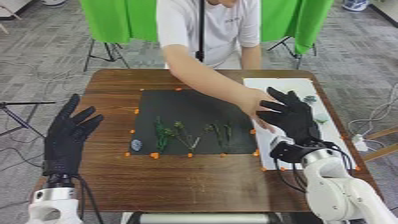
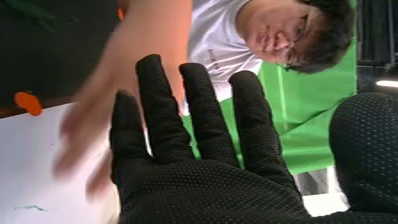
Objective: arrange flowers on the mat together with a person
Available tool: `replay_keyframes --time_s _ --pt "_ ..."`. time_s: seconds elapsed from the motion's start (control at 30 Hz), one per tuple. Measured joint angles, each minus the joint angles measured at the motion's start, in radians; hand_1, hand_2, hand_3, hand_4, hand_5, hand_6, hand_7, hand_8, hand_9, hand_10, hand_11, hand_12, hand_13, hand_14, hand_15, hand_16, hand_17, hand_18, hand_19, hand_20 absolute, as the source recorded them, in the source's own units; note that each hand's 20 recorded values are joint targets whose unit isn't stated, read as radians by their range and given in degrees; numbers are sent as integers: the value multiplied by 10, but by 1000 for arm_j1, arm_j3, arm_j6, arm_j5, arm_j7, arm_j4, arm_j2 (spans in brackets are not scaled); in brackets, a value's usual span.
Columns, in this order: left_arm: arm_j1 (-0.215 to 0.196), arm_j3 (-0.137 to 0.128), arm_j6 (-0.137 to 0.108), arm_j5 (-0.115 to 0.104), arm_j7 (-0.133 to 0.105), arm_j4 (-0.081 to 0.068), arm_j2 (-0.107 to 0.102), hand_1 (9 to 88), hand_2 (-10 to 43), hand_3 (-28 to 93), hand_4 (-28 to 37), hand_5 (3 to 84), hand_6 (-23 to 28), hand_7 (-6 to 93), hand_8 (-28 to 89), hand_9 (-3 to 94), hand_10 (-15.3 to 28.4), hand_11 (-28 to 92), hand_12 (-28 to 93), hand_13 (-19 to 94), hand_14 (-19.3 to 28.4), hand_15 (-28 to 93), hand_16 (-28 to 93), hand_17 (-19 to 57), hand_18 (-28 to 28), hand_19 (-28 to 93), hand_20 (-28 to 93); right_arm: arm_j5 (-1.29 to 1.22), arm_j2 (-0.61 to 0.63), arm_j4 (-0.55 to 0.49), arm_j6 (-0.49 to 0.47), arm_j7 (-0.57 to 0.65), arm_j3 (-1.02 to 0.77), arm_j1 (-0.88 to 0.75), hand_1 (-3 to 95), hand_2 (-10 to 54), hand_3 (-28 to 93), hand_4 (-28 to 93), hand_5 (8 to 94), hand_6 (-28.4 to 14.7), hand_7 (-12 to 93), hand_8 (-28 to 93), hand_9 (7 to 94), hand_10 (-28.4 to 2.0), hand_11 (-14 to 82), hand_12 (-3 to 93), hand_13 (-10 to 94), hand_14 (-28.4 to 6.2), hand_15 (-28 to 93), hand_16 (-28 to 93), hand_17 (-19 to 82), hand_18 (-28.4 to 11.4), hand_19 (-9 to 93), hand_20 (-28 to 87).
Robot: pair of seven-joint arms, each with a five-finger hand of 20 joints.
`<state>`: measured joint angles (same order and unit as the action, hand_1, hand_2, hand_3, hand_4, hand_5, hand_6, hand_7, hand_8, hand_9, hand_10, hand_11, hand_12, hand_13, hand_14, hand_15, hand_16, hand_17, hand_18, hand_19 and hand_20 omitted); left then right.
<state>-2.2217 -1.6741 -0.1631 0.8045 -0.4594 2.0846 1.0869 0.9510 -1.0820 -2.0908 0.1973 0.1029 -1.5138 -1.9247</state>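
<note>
Your right hand (image 1: 291, 119), fingers straight and open (mind the person's hand (image 1: 256, 102) at its left), has small grey-green bits (image 1: 321, 119) just off its right side.

Gloved hand (image 2: 213, 190), open, near a person's blurred arm (image 2: 147, 45).

Bright, even light; person's hand (image 2: 99, 107) motion-blurred in wrist view.

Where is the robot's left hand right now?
In the head view, the left hand is at the left, over the edge of the table, beside the black mat.
</note>
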Motion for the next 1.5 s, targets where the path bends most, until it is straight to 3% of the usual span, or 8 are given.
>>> replay_keyframes --time_s 0.67,1.5 --pt "9 22 -11 -14 -3 1 -17 214 76 733 -283 292 38 118 -90 341 169 218 118 278 224 415 -48 -55 245 562 46 -10 0 1 -1 2 7 10 136 118 709 -272 423 -4 120 -118 475 -165 104 145 371 -205 324 142 27 -212 394 180" --pt "9 28 -20 -34 -16 4 -24 215 77 733 -282 293 40 121 -92 344 169 223 115 279 226 418 -52 -55 246 564 49 -14 1 3 -3 6 9 19 133 117 715 -272 426 -4 124 -120 481 -165 109 145 373 -205 332 138 27 -211 394 180"
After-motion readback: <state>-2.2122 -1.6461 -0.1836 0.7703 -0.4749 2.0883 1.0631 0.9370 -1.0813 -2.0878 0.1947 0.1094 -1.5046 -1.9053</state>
